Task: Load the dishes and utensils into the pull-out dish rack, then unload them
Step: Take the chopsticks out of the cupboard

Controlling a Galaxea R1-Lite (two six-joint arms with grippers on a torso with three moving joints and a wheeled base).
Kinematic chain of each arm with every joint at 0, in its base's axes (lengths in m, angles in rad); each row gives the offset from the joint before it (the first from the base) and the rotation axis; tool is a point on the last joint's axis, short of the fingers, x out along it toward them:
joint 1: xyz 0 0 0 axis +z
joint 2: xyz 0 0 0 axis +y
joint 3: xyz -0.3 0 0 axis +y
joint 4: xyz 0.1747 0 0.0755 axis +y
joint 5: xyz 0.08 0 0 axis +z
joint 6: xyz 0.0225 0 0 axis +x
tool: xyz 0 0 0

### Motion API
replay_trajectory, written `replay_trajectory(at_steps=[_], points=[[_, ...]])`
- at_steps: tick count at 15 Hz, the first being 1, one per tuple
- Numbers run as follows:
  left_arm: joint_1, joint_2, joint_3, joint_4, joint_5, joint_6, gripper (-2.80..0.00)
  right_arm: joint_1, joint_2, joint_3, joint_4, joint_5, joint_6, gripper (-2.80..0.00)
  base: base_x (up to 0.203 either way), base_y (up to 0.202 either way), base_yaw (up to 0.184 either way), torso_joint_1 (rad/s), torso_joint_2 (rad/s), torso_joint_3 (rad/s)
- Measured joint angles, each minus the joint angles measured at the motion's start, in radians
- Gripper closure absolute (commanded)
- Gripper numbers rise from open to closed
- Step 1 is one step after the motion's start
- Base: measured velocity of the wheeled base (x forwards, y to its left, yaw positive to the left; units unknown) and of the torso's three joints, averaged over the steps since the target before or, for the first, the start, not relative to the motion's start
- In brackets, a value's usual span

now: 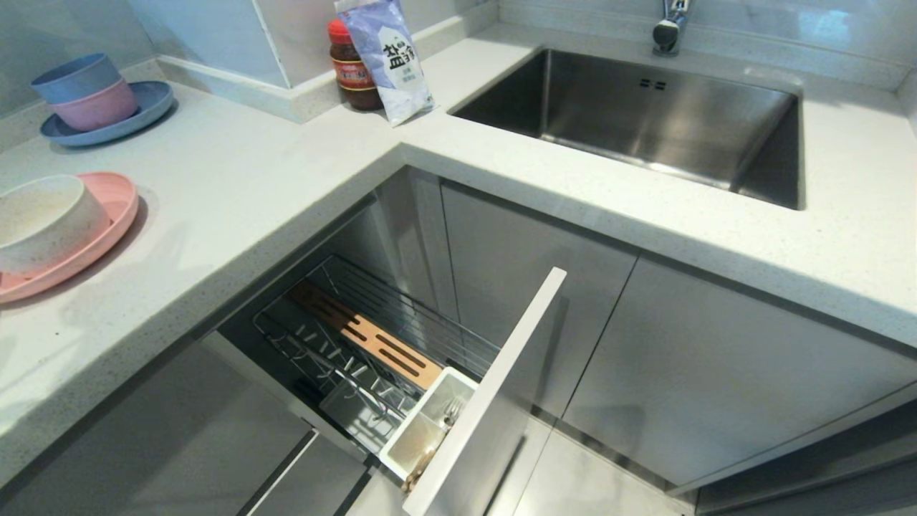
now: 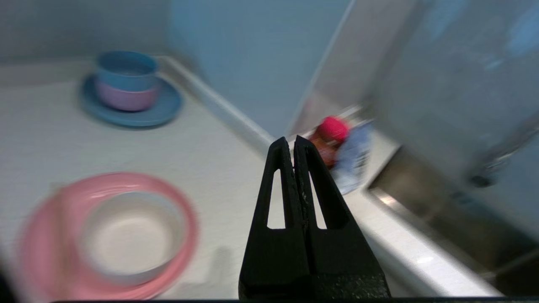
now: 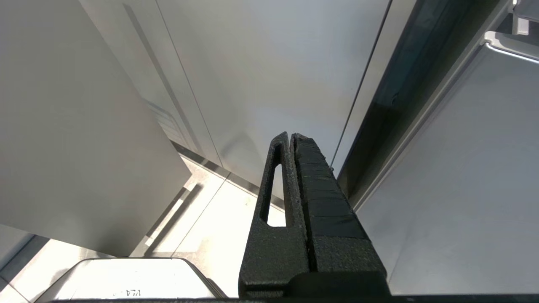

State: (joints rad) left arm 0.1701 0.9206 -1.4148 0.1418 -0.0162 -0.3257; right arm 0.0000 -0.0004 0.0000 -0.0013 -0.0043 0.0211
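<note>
Pressing together empty, left fingers (image 2: 283,160).

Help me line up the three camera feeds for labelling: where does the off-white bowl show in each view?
Head view: the off-white bowl sits on the pink plate at the far left edge, on the counter.
Left wrist view: the bowl is lower left, inside the plate's rim, beside the shut left gripper.
Right wrist view: not in it.
Shared landmark: the stacked blue and pink bowls.
</note>
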Motion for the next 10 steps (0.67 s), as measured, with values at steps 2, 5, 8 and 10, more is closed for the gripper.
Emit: replay_trajectory(at_steps=[2, 5, 8, 10], points=[[-0.082, 0.044, -0.028, -0.028, -0.007, -0.106, 0.00, 0.000, 0.000, 0.000, 0.000, 0.000, 0.000, 0.00, 0.000, 0.000, 0.000, 0.000, 0.00, 0.000], [-0.196, 0.111, -0.044, -0.024, -0.008, -0.156, 0.00, 0.000, 0.000, 0.000, 0.000, 0.000, 0.000, 0.00, 0.000, 0.000, 0.000, 0.000, 0.00, 0.000], [-0.325, 0.173, -0.049, 0.044, -0.008, -0.217, 0.00, 0.000, 0.000, 0.000, 0.000, 0.000, 0.000, 0.00, 0.000, 0.000, 0.000, 0.000, 0.00, 0.000], [-0.409, 0.197, -0.035, 0.068, -0.008, -0.229, 0.00, 0.000, 0.000, 0.000, 0.000, 0.000, 0.000, 0.00, 0.000, 0.000, 0.000, 0.000, 0.00, 0.000]])
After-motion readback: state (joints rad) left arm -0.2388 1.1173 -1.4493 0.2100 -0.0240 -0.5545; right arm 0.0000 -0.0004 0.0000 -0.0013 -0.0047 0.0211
